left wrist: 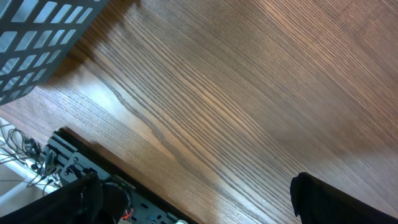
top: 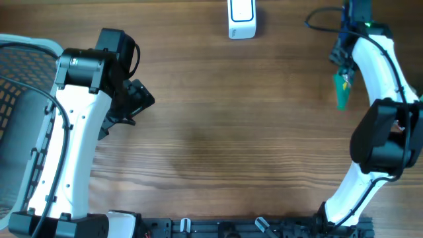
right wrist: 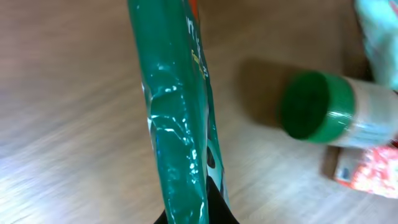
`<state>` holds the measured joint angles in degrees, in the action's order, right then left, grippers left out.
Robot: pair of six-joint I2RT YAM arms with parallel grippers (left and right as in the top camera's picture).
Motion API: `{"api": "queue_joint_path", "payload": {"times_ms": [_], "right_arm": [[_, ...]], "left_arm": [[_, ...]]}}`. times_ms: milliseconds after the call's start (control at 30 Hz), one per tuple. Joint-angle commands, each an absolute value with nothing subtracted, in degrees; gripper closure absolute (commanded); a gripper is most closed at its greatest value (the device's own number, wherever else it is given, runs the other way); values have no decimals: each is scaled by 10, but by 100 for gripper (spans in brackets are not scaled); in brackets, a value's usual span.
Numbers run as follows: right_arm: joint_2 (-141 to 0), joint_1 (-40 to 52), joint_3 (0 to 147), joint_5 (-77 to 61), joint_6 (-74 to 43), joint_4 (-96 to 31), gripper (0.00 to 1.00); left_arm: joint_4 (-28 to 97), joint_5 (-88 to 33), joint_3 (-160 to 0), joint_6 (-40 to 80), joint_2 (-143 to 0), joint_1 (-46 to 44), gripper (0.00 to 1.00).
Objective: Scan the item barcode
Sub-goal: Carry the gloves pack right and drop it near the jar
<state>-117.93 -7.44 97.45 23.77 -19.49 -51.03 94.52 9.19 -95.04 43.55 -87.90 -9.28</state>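
Note:
The item, a shiny green packet (right wrist: 177, 124), hangs pinched in my right gripper (right wrist: 198, 213), which is shut on its upper edge. From overhead the green packet (top: 342, 90) hangs just under the right gripper (top: 344, 65) at the far right of the table. No barcode shows on it in any view. A white scanner (top: 241, 18) stands at the far edge, centre, well left of the packet. My left gripper (top: 137, 99) stands open over bare wood at the left, with nothing between its fingers (left wrist: 329, 199).
A grey mesh basket (top: 20, 79) sits at the left edge, and its corner (left wrist: 37, 37) shows in the left wrist view. To the right of the packet lie a green-capped bottle (right wrist: 323, 112) and a red pack (right wrist: 367, 171). A black rail (left wrist: 93, 177) runs along the near edge.

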Motion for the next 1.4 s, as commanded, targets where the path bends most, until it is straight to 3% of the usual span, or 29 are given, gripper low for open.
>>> {"api": "queue_joint_path", "payload": {"times_ms": [0,33,67,400,567,700,800,867,1233,1367], "right_arm": [[-1178,-106,970,256,-203,-506,91],[-1175,-111,972,234,-174,-505,37],[-1172,-112,972,209,-146,-503,0],[-1014,-74,972,97,-132,-507,0],[-893,-65,972,-124,-119,-565,0],[-842,-65,972,-215,-207,-638,0],[-832,-65,972,-215,-311,-671,0],[-834,-66,972,-193,-311,-677,0],[-817,4,971,-189,-167,-568,0],[-756,48,970,-109,-141,-545,0]], "left_arm": [[946,101,-948,428,-870,-94,0],[946,101,-948,428,-870,-94,0],[946,101,-948,428,-870,-94,0],[946,101,-948,428,-870,-94,0],[946,101,-948,428,-870,-94,0],[946,101,-948,428,-870,-94,0],[946,101,-948,428,-870,-94,0],[946,101,-948,428,-870,-94,0],[946,101,-948,428,-870,-94,0],[946,101,-948,428,-870,-94,0]]}}
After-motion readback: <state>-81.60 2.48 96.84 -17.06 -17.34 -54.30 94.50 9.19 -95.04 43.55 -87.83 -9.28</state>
